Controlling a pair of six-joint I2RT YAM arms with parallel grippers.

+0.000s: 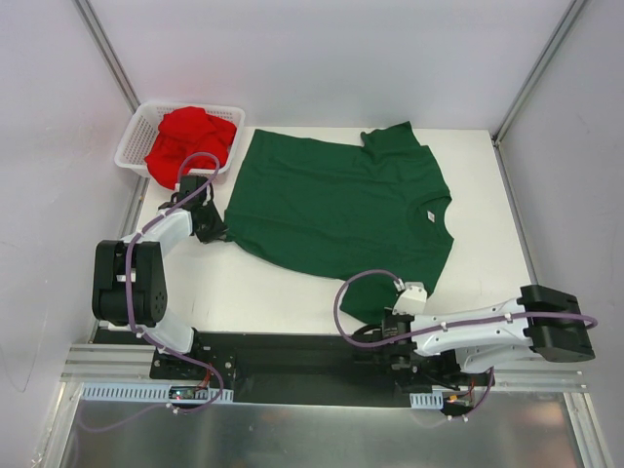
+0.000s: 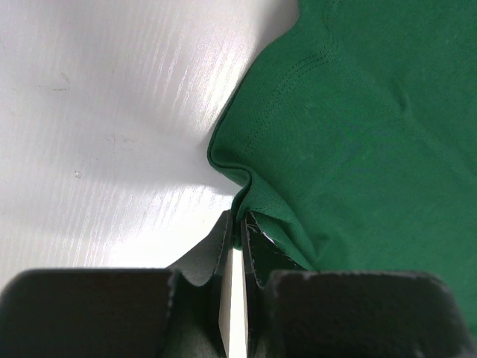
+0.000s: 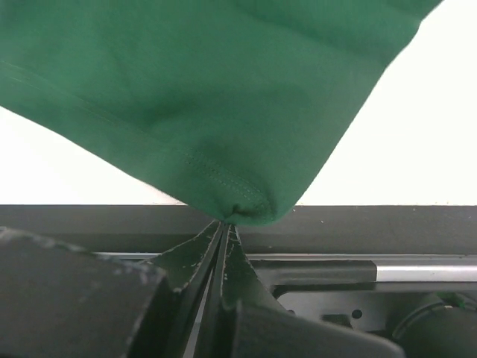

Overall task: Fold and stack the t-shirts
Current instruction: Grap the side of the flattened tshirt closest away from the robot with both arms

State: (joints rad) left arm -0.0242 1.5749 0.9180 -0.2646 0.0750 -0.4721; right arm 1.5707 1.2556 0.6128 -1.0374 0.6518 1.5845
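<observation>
The dark green t-shirt [image 1: 341, 210] lies spread flat across the white table, its collar toward the right. My left gripper [image 1: 218, 234] is shut on a corner of its hem at the shirt's left side; in the left wrist view the cloth [image 2: 358, 134] bunches into the left gripper's closed tips [image 2: 240, 216]. My right gripper [image 1: 378, 324] is shut on the sleeve nearest the table's front edge, and in the right wrist view the green fabric [image 3: 209, 97] hangs puckered from its pinched tips [image 3: 226, 222]. The red t-shirt [image 1: 190, 141] sits crumpled in a heap at the back left.
A white mesh basket [image 1: 132, 146] at the table's back left corner holds the red heap. The black rail [image 1: 292, 356] carrying the arm bases runs along the table's near edge. Grey walls close in the left, back and right sides.
</observation>
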